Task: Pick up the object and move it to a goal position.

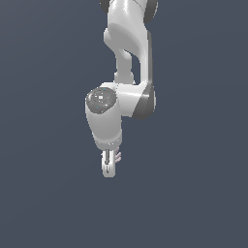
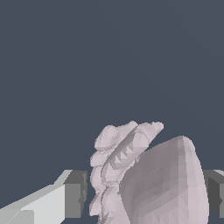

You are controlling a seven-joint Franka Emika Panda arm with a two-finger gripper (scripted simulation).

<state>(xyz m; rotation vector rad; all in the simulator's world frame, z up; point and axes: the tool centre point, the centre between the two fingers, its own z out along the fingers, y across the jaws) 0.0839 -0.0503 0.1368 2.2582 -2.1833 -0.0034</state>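
Looking at a plain slate-blue worktop filling your whole view, you see the white robot arm (image 1: 123, 68) reaching down, its fingers (image 1: 109, 164) open on either side of the lumpy pale pinkish-grey ridged object (image 2: 148, 179), no walls or room visible.

The surface (image 1: 43, 193) is a plain, flat, dark blue-grey ground that fills both views. Whether the pale lumpy object (image 2: 148, 179) rests on it cannot be told.

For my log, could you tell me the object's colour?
Pale pinkish-grey with ridged folds; the object shows best in the wrist view.
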